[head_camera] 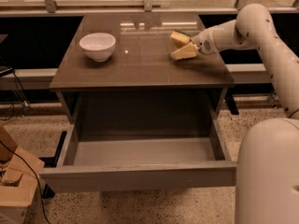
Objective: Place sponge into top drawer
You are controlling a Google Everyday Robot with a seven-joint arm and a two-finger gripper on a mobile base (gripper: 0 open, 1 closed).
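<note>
The sponge (178, 38), a yellow block with a dark top edge, is at the right rear of the cabinet top. My gripper (182, 47) reaches in from the right and is closing on it; one pale yellow finger (184, 54) shows just below the sponge, and the other is hidden. The sponge looks raised slightly off the surface. The top drawer (140, 151) is pulled fully out below the cabinet top, its grey floor bare, and its flat front panel (140, 175) is nearest the camera.
A white bowl (97, 45) stands on the left of the cabinet top (140, 69). My white arm (261, 36) runs along the right side, with the robot's body (268, 171) at the lower right. A cardboard box (14, 181) sits on the floor at the left.
</note>
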